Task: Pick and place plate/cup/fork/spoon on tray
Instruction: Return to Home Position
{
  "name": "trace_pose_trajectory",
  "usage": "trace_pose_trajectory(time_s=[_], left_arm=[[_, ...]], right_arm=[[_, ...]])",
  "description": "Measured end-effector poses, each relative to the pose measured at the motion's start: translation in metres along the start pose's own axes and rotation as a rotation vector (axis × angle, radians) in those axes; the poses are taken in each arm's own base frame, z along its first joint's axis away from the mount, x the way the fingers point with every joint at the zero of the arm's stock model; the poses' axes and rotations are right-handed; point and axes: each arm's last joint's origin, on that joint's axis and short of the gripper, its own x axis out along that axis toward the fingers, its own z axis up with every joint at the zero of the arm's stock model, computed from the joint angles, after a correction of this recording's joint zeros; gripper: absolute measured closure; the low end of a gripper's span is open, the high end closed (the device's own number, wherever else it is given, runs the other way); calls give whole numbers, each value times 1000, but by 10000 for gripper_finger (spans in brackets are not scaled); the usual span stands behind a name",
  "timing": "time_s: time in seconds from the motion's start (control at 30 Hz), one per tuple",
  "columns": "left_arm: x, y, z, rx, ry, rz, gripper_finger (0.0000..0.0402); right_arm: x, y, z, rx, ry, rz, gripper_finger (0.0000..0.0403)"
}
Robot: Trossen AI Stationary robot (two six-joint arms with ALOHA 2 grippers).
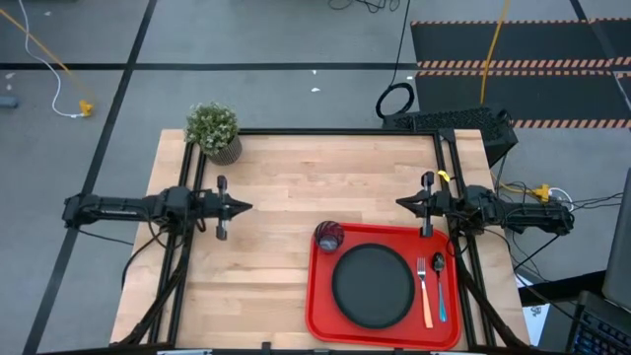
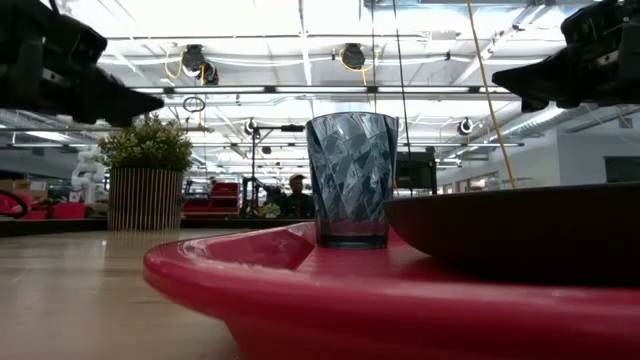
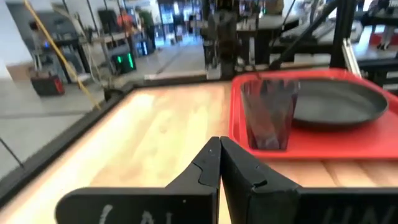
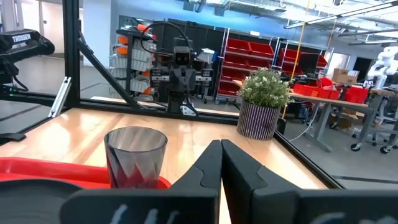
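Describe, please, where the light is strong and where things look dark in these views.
Low view: bright ceiling lamps behind leave the plate, the left arm and the right arm as dark silhouettes, while the cup lets light through. High view: even light on the table, only faint shadows.

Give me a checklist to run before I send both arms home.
1. Plate flat on the tray: ok.
2. Cup upright in a tray corner: ok.
3. Fork and spoon side by side between plate and the tray's right rim: ok.
4. Left gripper shut, empty, over bare table: ok.
5. Right gripper shut, empty, just past the tray's edge: ok.
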Motion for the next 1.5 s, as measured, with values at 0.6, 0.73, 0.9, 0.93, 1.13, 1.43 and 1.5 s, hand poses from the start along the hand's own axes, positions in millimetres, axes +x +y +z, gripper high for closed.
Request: trace_pose_trajectory(time_s=[0.6,0.73,0.9,0.93,1.13,1.43,1.5], left_arm=[[2,-2,-15,-37,166,-39,378],[3,-2,-17,-57,188,-40,378],[3,-2,-14,-37,149,-24,389],[3,-1,-11,-31,119,-22,395],[-4,1,3,2,-42,7,398],[-12,1,5,-26,-78,-3,400],[-11,1,4,-24,-65,-6,398]], right_arm=[[0,0,0,0,0,0,403],[0,0,0,0,0,0,403],[0,0,0,0,0,0,403],[0,0,0,0,0,0,403],[0,0,0,0,0,-1,403],[0,0,0,0,0,-2,403],[0,0,0,0,1,-1,403]])
